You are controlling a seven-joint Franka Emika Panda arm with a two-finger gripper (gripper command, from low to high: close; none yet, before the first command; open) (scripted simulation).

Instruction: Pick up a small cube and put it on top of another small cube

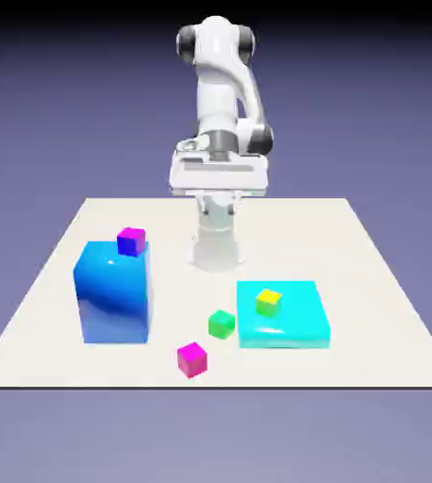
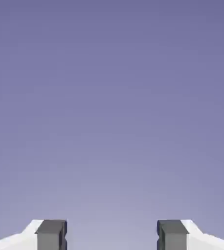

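The white arm [image 1: 222,94] stands folded near the table's [image 1: 371,283] middle, toward 12 o'clock in the exterior view, its upper links rising straight and the hand [image 1: 218,173] held level and high above the surface, turned outward rather than down. In the hand view only the plain blue-violet backdrop fills the picture, with the gripper [image 2: 112,235] at the bottom edge: its jaws are spread wide apart and nothing sits between the two grey fingertips [image 2: 51,234]. The small magenta cube [image 1: 191,359] lies on the table near the front edge, at about 6 o'clock from the arm's base, well apart from the hand. A green cube [image 1: 221,324] rests just beyond it at about 1 o'clock, close beside a flat cyan block [image 1: 295,325] that carries a yellow-green cube [image 1: 269,302] on top. At about 10 o'clock from the magenta cube stands a tall blue block [image 1: 114,297], with a magenta-topped cube with purple-blue sides [image 1: 131,241] on its far upper corner.
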